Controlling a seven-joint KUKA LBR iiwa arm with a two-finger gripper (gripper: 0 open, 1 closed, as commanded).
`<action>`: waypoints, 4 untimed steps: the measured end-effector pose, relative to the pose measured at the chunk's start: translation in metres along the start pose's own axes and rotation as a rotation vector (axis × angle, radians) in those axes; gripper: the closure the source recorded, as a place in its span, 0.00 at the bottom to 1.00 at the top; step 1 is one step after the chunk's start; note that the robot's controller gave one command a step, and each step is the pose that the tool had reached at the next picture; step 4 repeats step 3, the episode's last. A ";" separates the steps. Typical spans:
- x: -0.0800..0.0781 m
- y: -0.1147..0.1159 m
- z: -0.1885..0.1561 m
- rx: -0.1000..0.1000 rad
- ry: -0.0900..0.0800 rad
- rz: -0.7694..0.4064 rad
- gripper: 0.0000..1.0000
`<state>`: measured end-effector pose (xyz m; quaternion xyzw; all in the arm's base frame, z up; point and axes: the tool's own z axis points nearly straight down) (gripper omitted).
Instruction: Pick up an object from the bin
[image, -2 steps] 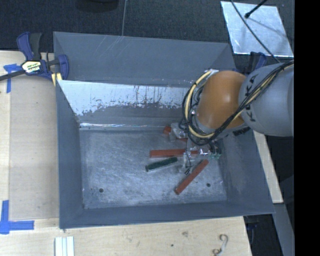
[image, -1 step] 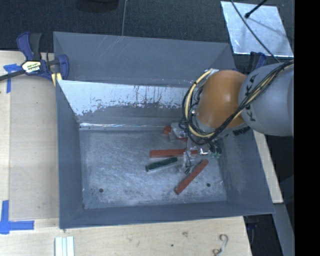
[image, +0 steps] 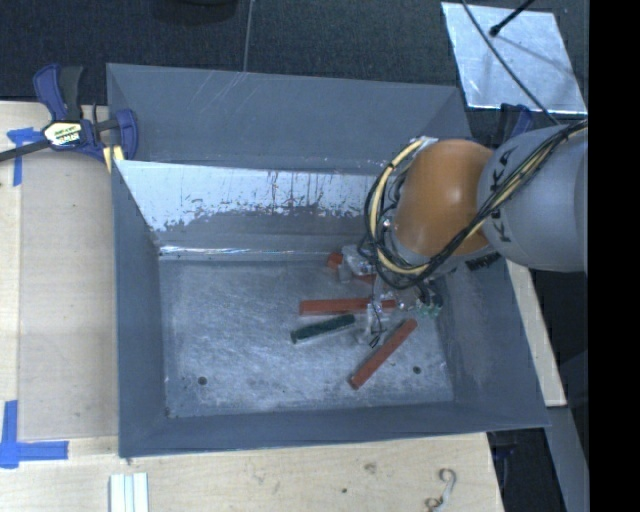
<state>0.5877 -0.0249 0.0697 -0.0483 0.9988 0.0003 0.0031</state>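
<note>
My gripper (image: 377, 322) hangs low at the right of the bin floor, under the arm's orange cover. Its tip sits among four stick-shaped things. A dark green stick (image: 322, 328) lies just to its left, pointing left. A red-brown stick (image: 332, 306) lies flat behind that one, running toward the gripper. A second red-brown stick (image: 382, 353) slants from the gripper down toward the bin's front. A third red-brown stick lies near the back wall, partly under the arm.
The orange cover and yellow and black cables hide the right rear corner of the bin. Sloping grey walls ring the floor on all sides. The left half of the floor is bare metal.
</note>
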 end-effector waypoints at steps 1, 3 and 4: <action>-0.001 0.000 0.000 0.000 -0.001 0.002 0.00; -0.004 -0.001 -0.030 0.001 -0.003 0.006 1.00; -0.004 -0.001 -0.030 0.001 -0.003 0.006 1.00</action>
